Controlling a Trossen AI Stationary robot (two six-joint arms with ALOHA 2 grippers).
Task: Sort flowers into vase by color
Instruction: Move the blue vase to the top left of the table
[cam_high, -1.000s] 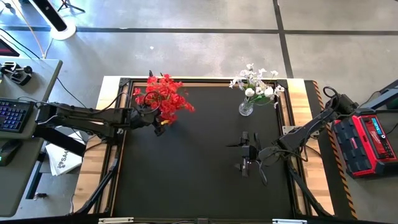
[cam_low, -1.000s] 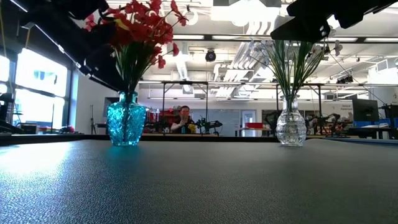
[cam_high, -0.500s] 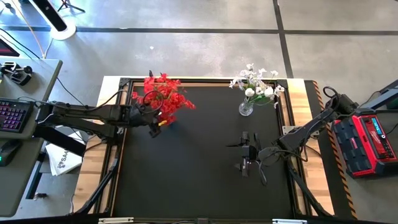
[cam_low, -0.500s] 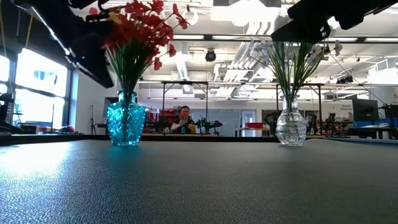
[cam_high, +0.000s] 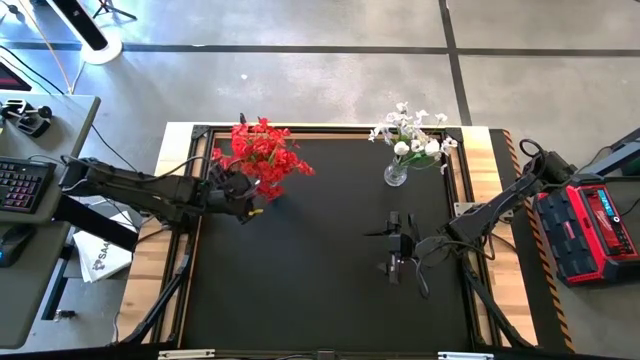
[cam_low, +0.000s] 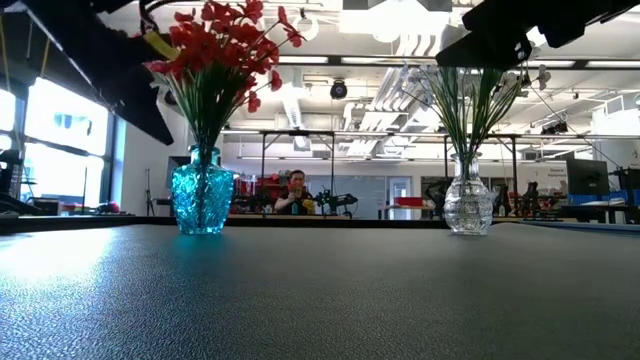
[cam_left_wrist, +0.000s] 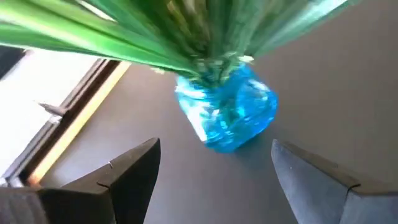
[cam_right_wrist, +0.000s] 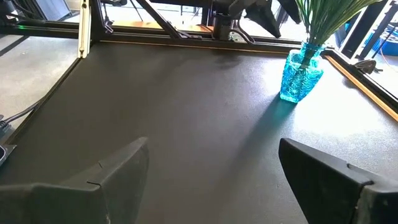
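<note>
red flowers (cam_high: 262, 152) fill a blue vase (cam_low: 201, 192), white flowers (cam_high: 410, 135) a clear vase (cam_low: 468, 200) (both grippers' jaws gape empty).

red blossoms (cam_left_wrist: 205, 31) cut off, stems blurred

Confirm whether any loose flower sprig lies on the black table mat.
No: red flowers stand in one vase, white flowers in the other.

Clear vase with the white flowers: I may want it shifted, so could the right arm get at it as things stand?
Probably yes. The right gripper hangs open near the clear vase, with bare mat between them.
</note>
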